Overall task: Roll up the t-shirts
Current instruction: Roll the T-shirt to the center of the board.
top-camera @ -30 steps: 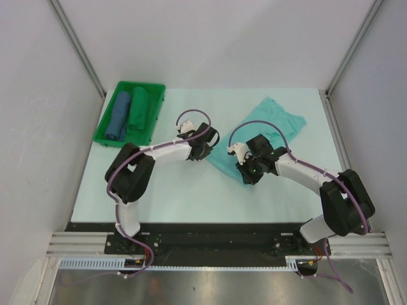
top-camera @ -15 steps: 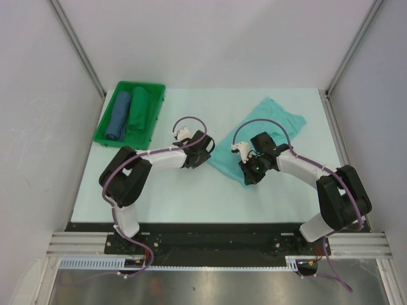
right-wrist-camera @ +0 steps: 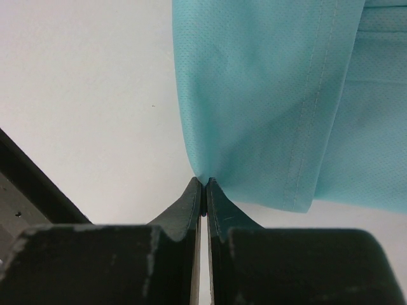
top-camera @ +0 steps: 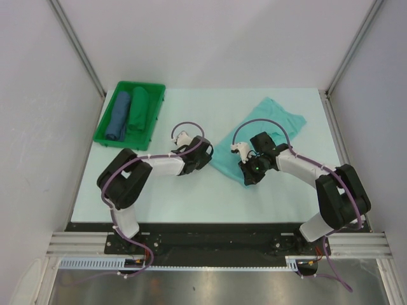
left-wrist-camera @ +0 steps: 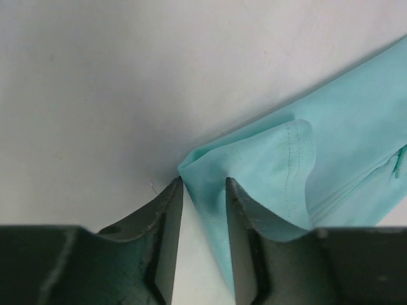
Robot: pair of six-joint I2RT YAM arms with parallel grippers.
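The light turquoise t-shirt (top-camera: 270, 121) lies spread and partly folded on the right half of the table. In the left wrist view its near-left corner (left-wrist-camera: 210, 171) sits loosely in the gap of my left gripper (left-wrist-camera: 202, 190), which is open; the cloth rests against the right finger (left-wrist-camera: 245, 216). From above, the left gripper (top-camera: 207, 154) is at the shirt's left edge. My right gripper (right-wrist-camera: 205, 185) is shut on the t-shirt's (right-wrist-camera: 267, 95) hem, pinching a fold at its tips. In the top view the right gripper (top-camera: 249, 173) is low at the shirt's near corner.
A green tray (top-camera: 141, 84) stands at the back left, holding a rolled blue cloth (top-camera: 119, 115) and a rolled dark green cloth (top-camera: 137, 110). The dark near edge of the table (right-wrist-camera: 32, 184) shows left of the right gripper. Grey walls close in both sides.
My left gripper was shut and now stands open, and it has slid nearer and lower along the shirt's left edge. The right gripper shifted slightly and stays shut on the cloth.
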